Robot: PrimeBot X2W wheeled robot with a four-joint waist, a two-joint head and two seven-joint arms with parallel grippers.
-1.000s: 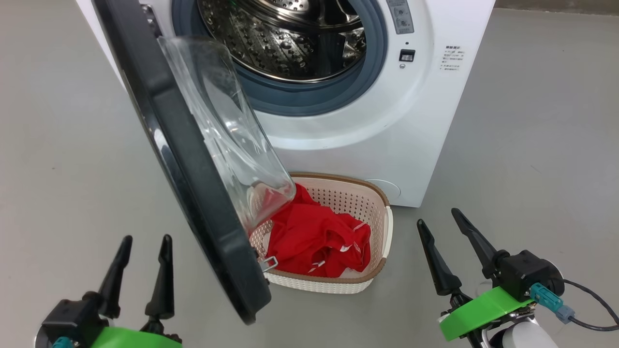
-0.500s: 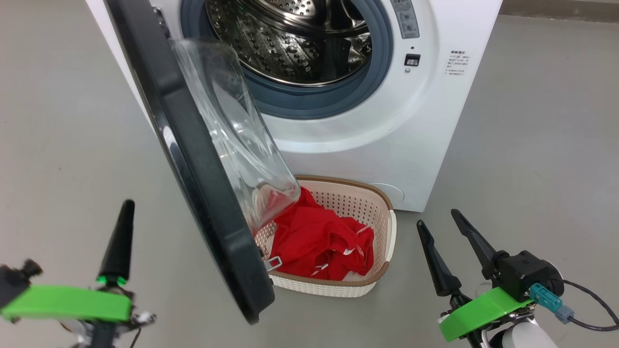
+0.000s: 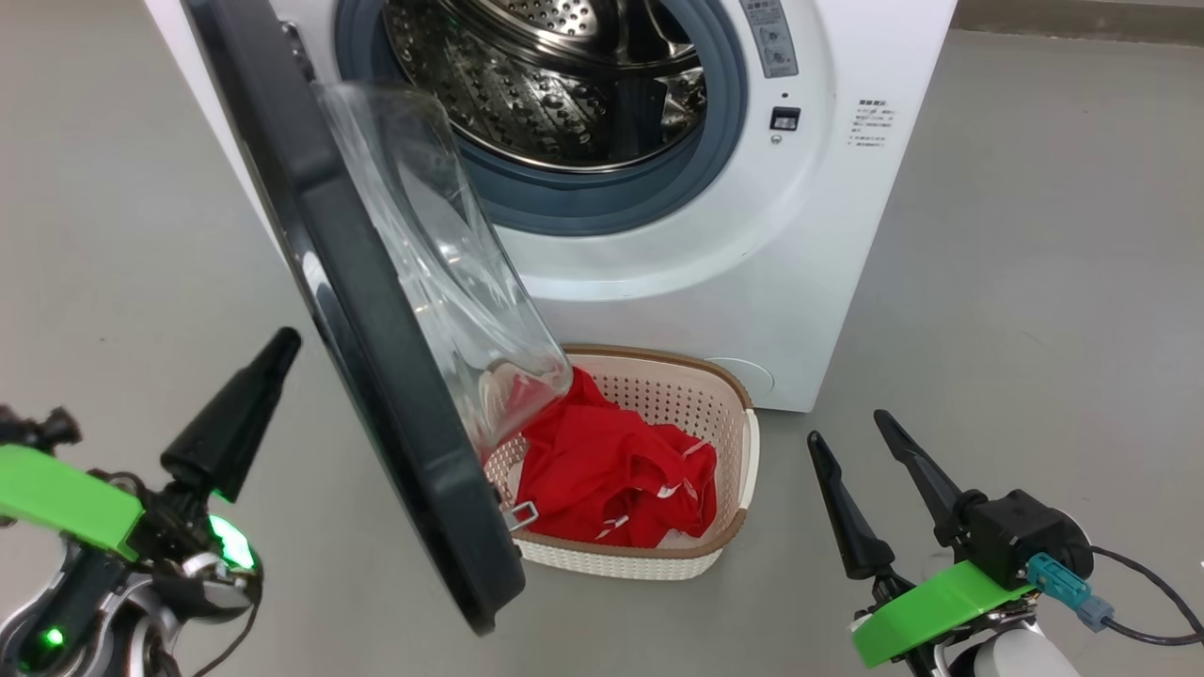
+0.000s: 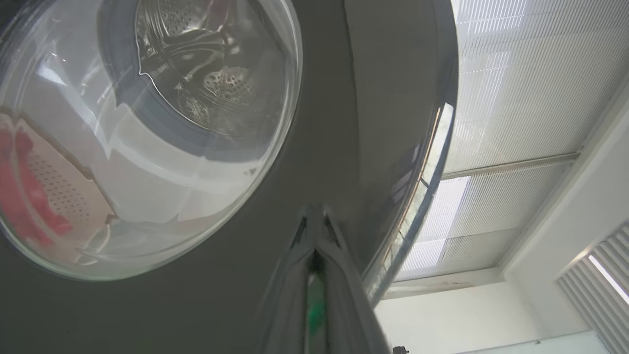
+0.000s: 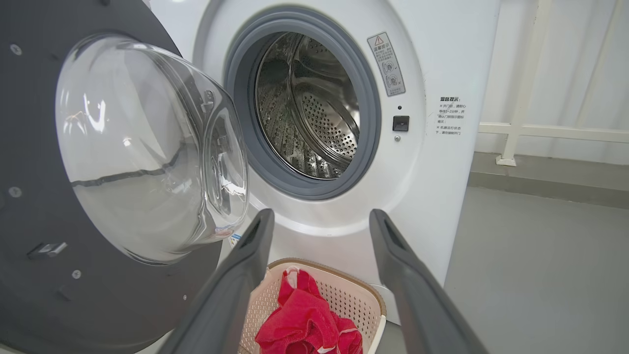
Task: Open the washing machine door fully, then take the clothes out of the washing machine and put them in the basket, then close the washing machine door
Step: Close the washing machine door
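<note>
Ahead of the left gripper (image 4: 314, 212), close before its tips, stood the outer face of the washing machine door (image 4: 319, 123). Whether the tips touched the dark rim could not be told. Its two fingers lay pressed together with nothing between them. From the head camera the left gripper (image 3: 282, 343) showed as one dark finger, the second hidden behind it, and its tip was just beside the door's (image 3: 376, 376) black edge.

Through the glass bowl (image 4: 147, 123) the drum, the basket and a smear of red looked warped and hard to read. From the head, the door covered the left part of the basket (image 3: 734, 451), and the top of the washing machine (image 3: 658, 310) was cut off. Print on the machine's stickers was too small to read.

Well off to the far side of the basket, the right gripper (image 3: 847, 428) hung above the grey floor (image 3: 1035, 282), fingers spread wide and holding nothing. Between those fingers, in its own wrist view, the right gripper (image 5: 320, 216) framed the basket (image 5: 344, 290) below and the steel drum (image 5: 314, 113) beyond.

The clothes (image 3: 602, 470) lay crumpled inside the basket, bright red with small white marks, heaped (image 5: 304, 324) toward the door side. Cream, perforated and brown-rimmed, the basket sat on the floor against the machine's (image 5: 427, 196) front. The door (image 5: 29, 147) stood swung out over it, the grey seal (image 3: 602, 197) bare around the shining drum (image 3: 546, 85).
</note>
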